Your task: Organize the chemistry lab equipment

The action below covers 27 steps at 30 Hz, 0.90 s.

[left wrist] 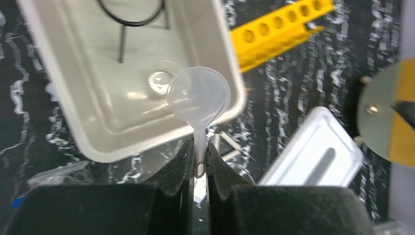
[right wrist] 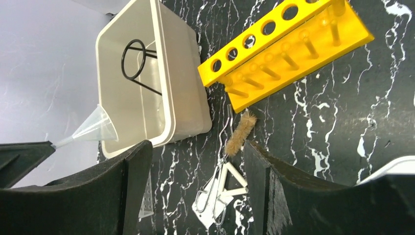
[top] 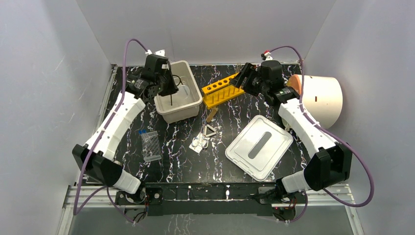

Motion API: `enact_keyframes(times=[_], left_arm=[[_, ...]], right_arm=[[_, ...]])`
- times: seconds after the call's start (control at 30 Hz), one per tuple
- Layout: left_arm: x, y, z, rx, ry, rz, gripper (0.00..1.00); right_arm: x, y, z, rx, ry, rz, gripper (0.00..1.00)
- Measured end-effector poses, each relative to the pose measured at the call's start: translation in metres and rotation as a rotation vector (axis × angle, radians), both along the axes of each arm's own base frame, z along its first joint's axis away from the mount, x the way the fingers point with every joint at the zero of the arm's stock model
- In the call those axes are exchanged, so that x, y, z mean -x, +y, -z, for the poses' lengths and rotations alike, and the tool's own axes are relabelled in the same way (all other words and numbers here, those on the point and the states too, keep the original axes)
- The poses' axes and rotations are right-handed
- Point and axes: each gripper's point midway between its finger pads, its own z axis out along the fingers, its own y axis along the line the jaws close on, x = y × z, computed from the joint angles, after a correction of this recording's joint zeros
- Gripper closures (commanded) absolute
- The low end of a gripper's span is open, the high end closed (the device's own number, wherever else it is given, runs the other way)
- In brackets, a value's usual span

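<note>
My left gripper (left wrist: 198, 152) is shut on the stem of a clear plastic funnel (left wrist: 198, 95) and holds it over the near edge of the beige bin (left wrist: 222, 54). In the top view this gripper (top: 169, 87) is above the bin (top: 188, 110). In the bin lie the black wire ring stand (left wrist: 129, 14) and a clear glass dish (left wrist: 159, 81). My right gripper (right wrist: 196, 147) is open and empty, above the yellow rack (top: 222, 89). Below it lie the tan brush (right wrist: 241, 133), white triangle (right wrist: 230, 181) and metal tweezers (right wrist: 210, 200).
A white bin lid (top: 259, 147) lies at the front right. A clear perforated rack (top: 150, 146) with a blue-capped vial (top: 142, 131) lies at the front left. A large beige cylinder (top: 318, 100) stands at the right edge. Grey walls enclose the table.
</note>
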Motion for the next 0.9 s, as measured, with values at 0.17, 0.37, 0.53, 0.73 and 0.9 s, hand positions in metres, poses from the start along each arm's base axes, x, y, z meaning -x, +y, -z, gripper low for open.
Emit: enact_keyframes(times=[0.17, 0.37, 0.53, 0.73, 0.9], left_arm=[[-0.021, 0.036, 0.036, -0.108, 0.113, -0.079, 1.0], [-0.023, 0.063, 0.088, -0.245, 0.283, -0.097, 1.0], [-0.024, 0.068, 0.111, -0.292, 0.349, -0.072, 1.0], [-0.035, 0.064, 0.137, -0.314, 0.392, -0.048, 1.0], [-0.044, 0.063, 0.16, -0.329, 0.422, -0.039, 1.0]], right_arm=[[-0.014, 0.002, 0.01, 0.034, 0.004, -0.002, 0.25], [-0.026, 0.007, 0.036, 0.068, 0.054, -0.011, 0.26], [-0.037, 0.011, 0.041, 0.091, 0.062, -0.026, 0.28], [-0.048, 0.024, 0.019, 0.144, -0.034, -0.085, 0.28], [-0.041, 0.036, 0.018, 0.182, -0.065, -0.135, 0.28]])
